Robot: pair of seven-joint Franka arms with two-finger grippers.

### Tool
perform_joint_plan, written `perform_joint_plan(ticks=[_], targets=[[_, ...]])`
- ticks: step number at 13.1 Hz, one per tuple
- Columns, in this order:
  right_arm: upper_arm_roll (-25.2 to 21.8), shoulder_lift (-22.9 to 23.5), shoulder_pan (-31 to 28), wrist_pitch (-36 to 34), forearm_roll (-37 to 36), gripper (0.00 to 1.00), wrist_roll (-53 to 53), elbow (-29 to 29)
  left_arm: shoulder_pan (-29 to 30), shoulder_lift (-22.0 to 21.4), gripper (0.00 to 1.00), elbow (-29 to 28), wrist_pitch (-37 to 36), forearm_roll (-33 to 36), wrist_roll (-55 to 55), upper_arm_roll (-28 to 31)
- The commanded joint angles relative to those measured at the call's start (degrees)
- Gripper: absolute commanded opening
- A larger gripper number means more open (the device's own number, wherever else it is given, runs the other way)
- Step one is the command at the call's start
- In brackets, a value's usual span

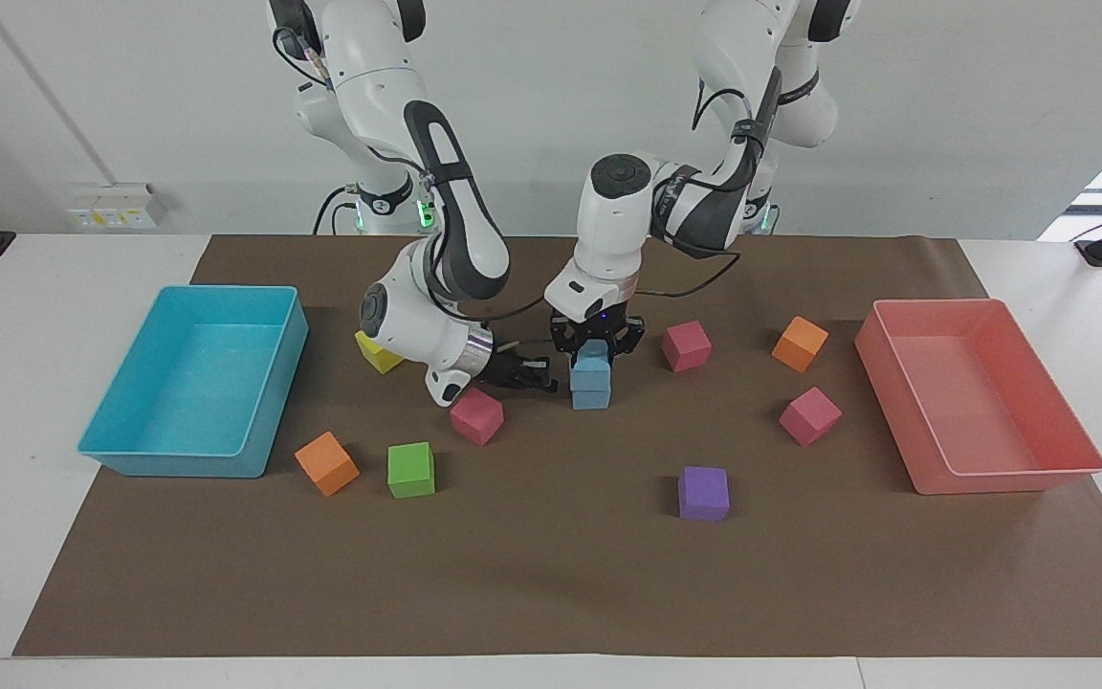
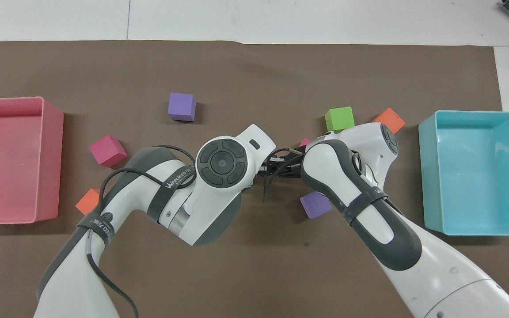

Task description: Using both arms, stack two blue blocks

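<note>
- Now, in the facing view, the left gripper comes straight down on the upper blue block, its jaws closed on that block's sides, and the block sits on the lower blue block, which rests on the brown mat near the middle of the tabletop.
- Both blocks look roughly aligned, the upper one perhaps set slightly off; to finish well, I judge the jaws should open gently and lift straight up, so the foam does not drag sideways.
- Just beside the stack, toward the right arm's end, the right gripper lies low and level with its jaws shut and holding nothing; it points at the stack, near it, and I cannot tell whether it touches.
- A pink block lies just under the right arm's wrist, so any pull-back should go upward first.
- Next, in the overhead view, the left arm's wrist covers the stack; only a sliver of blue shows at its edge.
- Only the dark body of the right gripper shows between the two wrists there, so alignment is better judged from the facing view.
</note>
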Motion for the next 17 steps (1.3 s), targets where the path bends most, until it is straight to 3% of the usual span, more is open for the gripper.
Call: perform_joint_plan(ticks=[1,5,7,11,12,17], targets=[[0.3,-1.2,-0.3,0.9,1.8,0.00,-2.4,-1.5,-0.6,0.1,0.00,0.3,-1.1,0.9,0.5,0.7],[0.3,-1.2,-0.3,0.9,1.8,0.00,-2.4,-1.5,-0.3,0.2,0.00,0.3,-0.8,0.9,0.5,0.7],[0.3,-1.2,-0.3,0.9,1.8,0.00,-2.4,-1.5,-0.3,0.2,0.38,0.3,-0.6,0.5,0.2,0.7],[0.3,-1.2,-0.2,0.9,1.8,0.00,-2.4,-1.5,-0.3,0.2,0.82,0.4,-0.9,0.5,0.0,0.7],[0.3,-1.2,-0.2,0.9,1.8,0.00,-2.4,-1.5,-0.3,0.2,1.00,0.4,-1.0,0.5,-0.1,0.7],[0.3,-1.2,-0.3,0.9,1.8,0.00,-2.4,-1.5,-0.4,0.0,1.00,0.7,-1.0,0.5,-0.1,0.7]])
